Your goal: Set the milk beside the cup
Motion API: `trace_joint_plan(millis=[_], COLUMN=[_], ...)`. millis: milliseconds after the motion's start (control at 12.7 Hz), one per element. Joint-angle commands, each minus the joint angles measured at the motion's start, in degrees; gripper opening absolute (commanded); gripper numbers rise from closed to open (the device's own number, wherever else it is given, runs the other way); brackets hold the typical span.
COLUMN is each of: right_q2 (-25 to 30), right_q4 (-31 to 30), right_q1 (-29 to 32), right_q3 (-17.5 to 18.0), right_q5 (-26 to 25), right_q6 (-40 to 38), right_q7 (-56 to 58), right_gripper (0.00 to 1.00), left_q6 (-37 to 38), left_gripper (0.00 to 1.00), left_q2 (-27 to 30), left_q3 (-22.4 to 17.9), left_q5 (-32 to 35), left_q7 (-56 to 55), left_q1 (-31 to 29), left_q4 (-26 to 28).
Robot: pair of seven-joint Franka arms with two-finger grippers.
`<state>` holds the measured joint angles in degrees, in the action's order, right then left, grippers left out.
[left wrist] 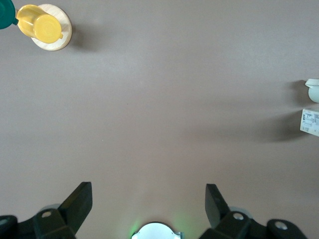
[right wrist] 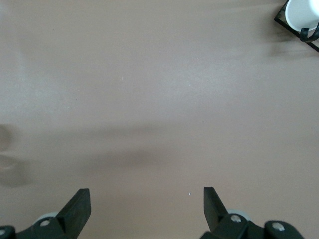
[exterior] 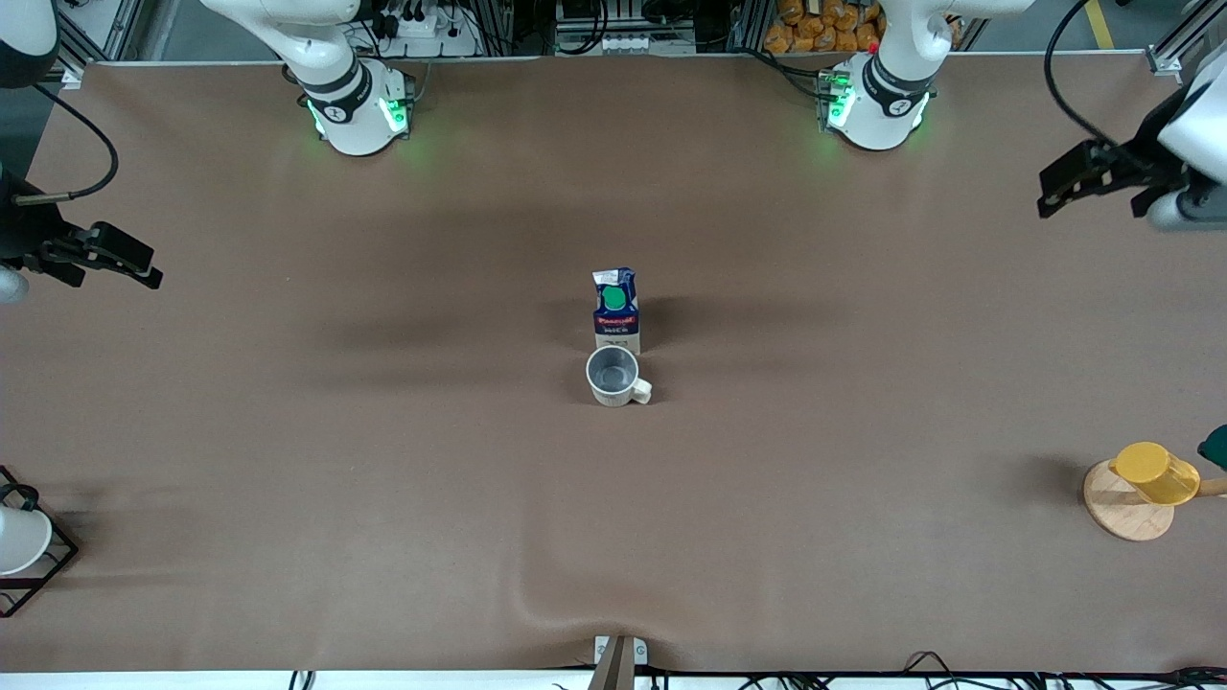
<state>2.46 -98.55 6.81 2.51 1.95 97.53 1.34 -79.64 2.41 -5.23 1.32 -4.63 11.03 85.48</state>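
**Milk stands beside the cup, both arms are at the ends of the table**

In the middle of the brown table (exterior: 383,479) the milk (exterior: 615,310) stands upright, its green cap turned to the front camera. The cup (exterior: 613,375) stands just beside it, a little nearer to the front camera, and the two look to be touching or almost touching. The small handle of the cup points toward the left arm's end of the table.

The left gripper (left wrist: 148,206) hangs over the left arm's end of the table, its fingers spread wide and with nothing between them. The right gripper (right wrist: 147,209) hangs over the right arm's end, also wide open and empty. The right arm waits while the left arm moves, both well apart from the milk and the cup.

At the left arm's end a yellow cup (exterior: 1155,472) hangs on a wooden stand with a round base. At the right arm's end a white cup (exterior: 19,540) sits in a black wire frame (exterior: 59,556).
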Motion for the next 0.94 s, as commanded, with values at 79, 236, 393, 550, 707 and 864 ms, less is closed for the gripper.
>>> trace_joint_plan(millis=[79, 236, 393, 550, 707, 864], right_q2=[-0.61, -0.61, -0.61, -0.61, -1.05, -1.23], right_q4=[1.08, 0.99, 0.99, 0.99, 0.99, 0.9], right_q1=[1.37, 1.45, 1.54, 1.46, 1.54, 1.63], right_q3=[1.01, 1.01, 1.01, 1.09, 1.09, 1.09], right_q5=[-0.2, -0.2, -0.2, -0.11, -0.02, -0.02], right_q6=[-0.85, -0.85, -0.85, -0.85, -0.85, -0.85], right_q7=[0.51, 0.6, 0.6, 0.6, 0.68, 0.69], right_gripper=[1.0, 1.0, 1.0, 1.0, 1.0, 1.0], left_q6=[0.89, 0.89, 0.8, 0.8, 0.54, 0.54], left_gripper=[1.0, 1.0, 1.0, 1.0, 1.0, 1.0], left_q2=[1.29, 1.37, 1.37, 1.29, 0.59, 0.58], left_q3=[0.57, 2.5, 3.3, 3.3, 3.3, 3.3], left_q5=[-0.17, -0.09, 0.0, -0.09, -0.09, -0.09], left_q7=[1.12, 1.56, 4.0, 4.9, 4.9, 4.81], left_q1=[-0.31, -1.44, -1.63, -1.63, -1.8, -1.45], left_q4=[1.27, 1.27, 1.18, 1.1, 0.92, 0.92])
